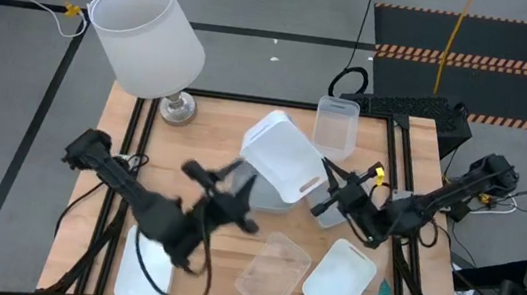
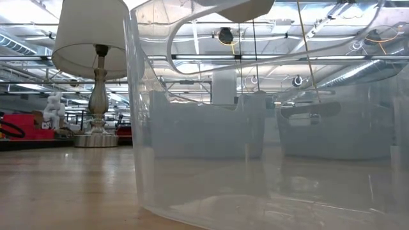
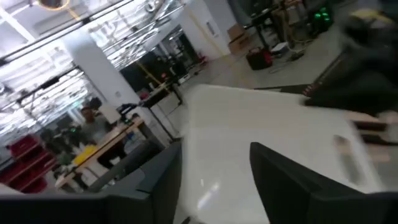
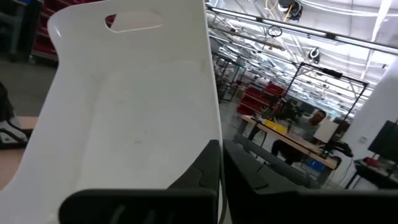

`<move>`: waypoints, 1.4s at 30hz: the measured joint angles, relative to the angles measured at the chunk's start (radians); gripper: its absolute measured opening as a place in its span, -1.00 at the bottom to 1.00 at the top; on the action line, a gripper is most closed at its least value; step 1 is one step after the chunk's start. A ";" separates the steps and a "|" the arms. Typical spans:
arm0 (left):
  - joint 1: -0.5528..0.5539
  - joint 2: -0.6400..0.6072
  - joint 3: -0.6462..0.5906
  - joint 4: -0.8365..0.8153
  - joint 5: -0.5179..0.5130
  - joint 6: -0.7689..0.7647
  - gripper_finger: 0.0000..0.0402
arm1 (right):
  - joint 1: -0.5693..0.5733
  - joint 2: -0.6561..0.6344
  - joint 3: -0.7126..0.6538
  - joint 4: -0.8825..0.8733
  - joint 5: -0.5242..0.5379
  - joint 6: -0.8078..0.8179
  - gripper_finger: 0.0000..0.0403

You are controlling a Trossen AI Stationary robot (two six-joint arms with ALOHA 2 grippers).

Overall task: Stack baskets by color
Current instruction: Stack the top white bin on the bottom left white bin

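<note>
While your right gripper holds the tilted white basket pinched at its rim above the table's middle in the high view, your left gripper, jaws parted and empty, hovers just beside it. From the right wrist, the fingers look clamped tight, so level the basket before lowering it onto its white mate.

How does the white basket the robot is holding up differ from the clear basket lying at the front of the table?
The white basket is opaque; the clear basket is see-through. The white one is lifted and tilted, gripped at its edge by the right end effector; the clear one lies flat on the table, untouched. Both are shallow rectangular bins with rounded corners.
</note>
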State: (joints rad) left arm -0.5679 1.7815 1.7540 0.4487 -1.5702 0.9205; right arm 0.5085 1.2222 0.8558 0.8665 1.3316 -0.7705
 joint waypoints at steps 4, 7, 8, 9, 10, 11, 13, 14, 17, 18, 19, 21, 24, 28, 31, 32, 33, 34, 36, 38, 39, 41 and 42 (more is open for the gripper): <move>0.020 -0.052 0.078 -0.025 -0.002 0.086 -0.21 | 0.021 -0.023 0.000 -0.001 0.002 0.001 -1.00; 0.026 -0.095 0.079 -0.086 -0.002 0.074 -0.24 | 0.025 -0.026 0.000 -0.001 0.002 0.000 -1.00; 0.027 -0.107 0.069 -0.120 -0.001 0.039 -0.24 | 0.025 -0.026 0.000 -0.002 0.002 -0.001 -1.00; 0.028 -0.117 0.056 -0.163 0.006 -0.009 -0.24 | 0.024 -0.026 0.000 -0.003 0.002 -0.003 -1.00; 0.029 -0.122 0.041 -0.219 0.031 -0.076 -0.24 | 0.024 -0.026 0.000 -0.003 0.003 -0.009 -1.00; 0.029 -0.129 0.023 -0.287 0.071 -0.163 -0.24 | 0.024 -0.026 0.000 -0.003 0.003 -0.021 -1.00; 0.023 -0.132 -0.009 -0.452 0.210 -0.375 -0.24 | 0.024 -0.026 0.000 -0.003 0.005 -0.045 -1.00; 0.024 -0.132 -0.016 -0.537 0.315 -0.483 -0.24 | 0.024 -0.026 0.000 -0.003 0.008 -0.056 -1.00; 0.042 -0.129 -0.019 -0.704 0.626 -0.738 -0.24 | 0.024 -0.026 0.000 -0.003 0.031 -0.084 -1.00; 0.052 -0.124 -0.019 -0.717 0.672 -0.787 -0.24 | 0.024 -0.026 0.000 -0.003 0.035 -0.097 -1.00; 0.061 -0.119 -0.017 -0.715 0.682 -0.813 -0.24 | 0.023 -0.026 0.000 -0.003 0.037 -0.105 -1.00; 0.066 -0.114 -0.017 -0.710 0.653 -0.801 -0.24 | 0.023 -0.026 0.000 -0.008 0.036 -0.106 -1.00; 0.095 -0.127 -0.005 -0.711 0.609 -0.750 -0.23 | 0.022 -0.026 0.000 -0.008 0.036 -0.106 -1.00; 0.176 -0.199 0.094 -0.884 0.725 -0.890 -0.18 | 0.021 -0.026 0.000 -0.022 0.057 -0.081 -1.00; 0.255 -0.218 0.206 -1.086 0.799 -0.968 -0.16 | 0.017 -0.026 0.000 -0.031 0.056 -0.078 -1.00; 0.286 -0.215 0.249 -1.172 0.811 -0.999 -0.16 | 0.015 -0.026 0.000 -0.034 0.056 -0.075 -1.00; 0.322 -0.211 0.287 -1.264 0.834 -1.038 -0.15 | 0.011 -0.026 0.000 -0.034 0.056 -0.070 -1.00; 0.362 -0.201 0.316 -1.341 0.870 -1.075 -0.15 | 0.006 -0.026 0.000 -0.034 0.056 -0.063 -1.00; 0.431 -0.185 0.342 -1.419 0.956 -1.111 -0.15 | -0.004 -0.026 0.000 -0.039 0.056 -0.053 -1.00; 0.448 -0.180 0.327 -1.499 1.018 -1.117 -0.15 | -0.013 -0.025 0.000 -0.050 0.062 -0.047 -1.00; 0.446 -0.175 0.311 -1.506 1.036 -1.110 -0.15 | -0.019 -0.025 0.000 -0.061 0.069 -0.035 -1.00; 0.435 -0.165 0.277 -1.499 1.037 -1.076 -0.15 | -0.031 -0.025 0.000 -0.089 0.083 -0.012 -0.99; 0.425 -0.163 0.258 -1.502 1.016 -1.066 -0.15 | -0.037 -0.025 0.000 -0.106 0.084 -0.002 -0.99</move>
State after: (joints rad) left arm -0.1425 1.6185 2.0121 -1.0534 -0.5541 -0.1457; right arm 0.4717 1.1969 0.8562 0.7602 1.4159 -0.7724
